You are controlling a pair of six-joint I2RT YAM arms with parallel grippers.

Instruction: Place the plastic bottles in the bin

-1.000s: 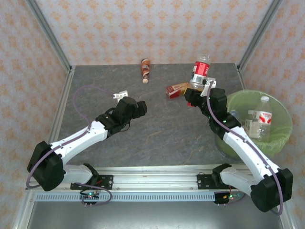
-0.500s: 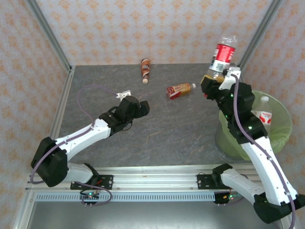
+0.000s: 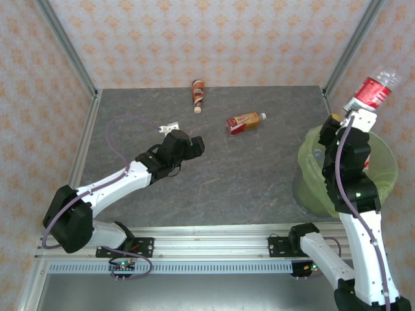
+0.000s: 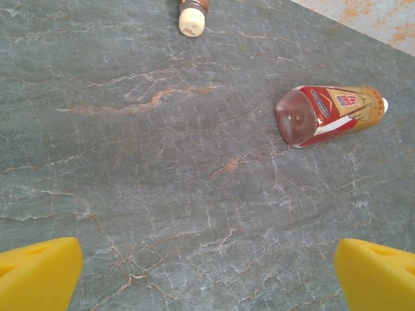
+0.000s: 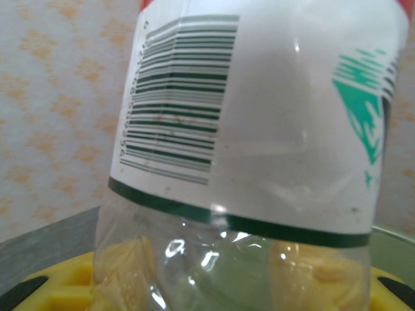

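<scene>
- Left gripper (image 3: 193, 145) first: spread wide, nothing between the yellow pads (image 4: 39, 269), hanging over bare table (image 3: 214, 181).
- Ahead of it and off to its right: red-labelled bottle (image 4: 331, 113), flat on its side, base turned toward the pads. Further ahead and a bit left: brown bottle (image 3: 197, 94), also lying down. Both well apart from the fingers.
- Right gripper (image 3: 353, 118): clamped low on a clear bottle (image 3: 374, 91) with a red label, held up high and tipped away to its right.
- Bin (image 3: 384, 173): below that hand, mostly on its near side.
- Looks like the carry-and-drop step. Next up, probably: pull in over the green liner, come lower so no bounce off the rim, then let go. After that, two more on the table to fetch.
</scene>
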